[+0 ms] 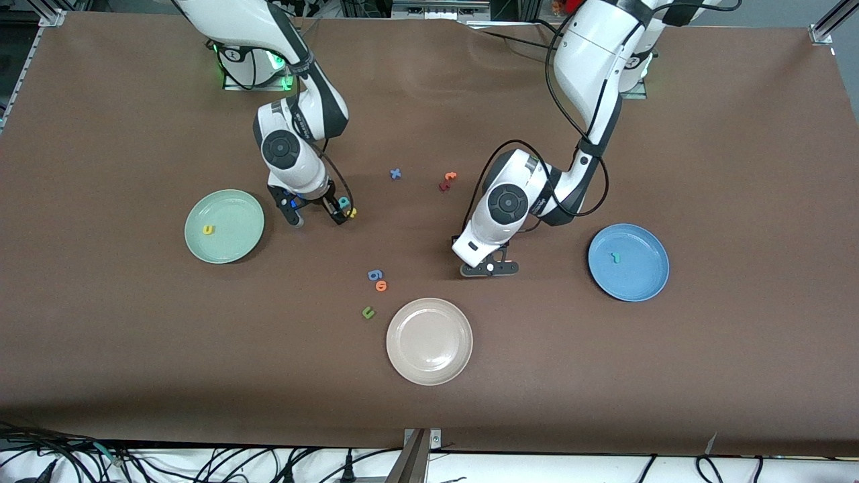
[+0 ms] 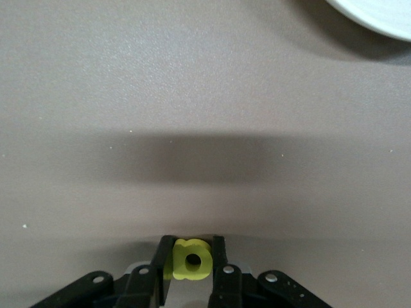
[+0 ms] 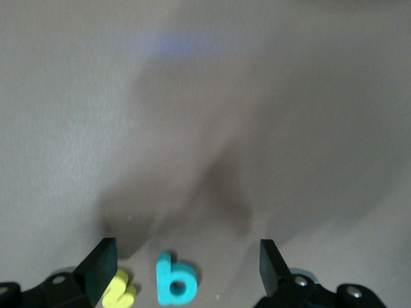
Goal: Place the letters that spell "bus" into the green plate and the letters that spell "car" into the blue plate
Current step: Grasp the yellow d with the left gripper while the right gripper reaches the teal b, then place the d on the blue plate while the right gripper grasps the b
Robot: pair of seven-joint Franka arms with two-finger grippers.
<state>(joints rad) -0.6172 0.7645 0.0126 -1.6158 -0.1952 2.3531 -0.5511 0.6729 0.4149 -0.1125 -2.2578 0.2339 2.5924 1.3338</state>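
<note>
Left wrist view alone shows fingers (image 2: 221,266) clamping yellow "a" (image 2: 191,260)

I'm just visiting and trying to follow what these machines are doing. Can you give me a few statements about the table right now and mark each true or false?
1. The left claw is shut on a yellow letter. True.
2. The green plate has nothing on it. False: a yellow "u" lies on it.
3. The right claw is open, with a teal "b" between its fingers. True.
4. The beige plate holds two letters. False: no letters lie on it.
5. A teal letter lies on the blue plate. True.
6. The blue "x" sits on the blue plate. False: it lies on the table, between the two arms.
</note>
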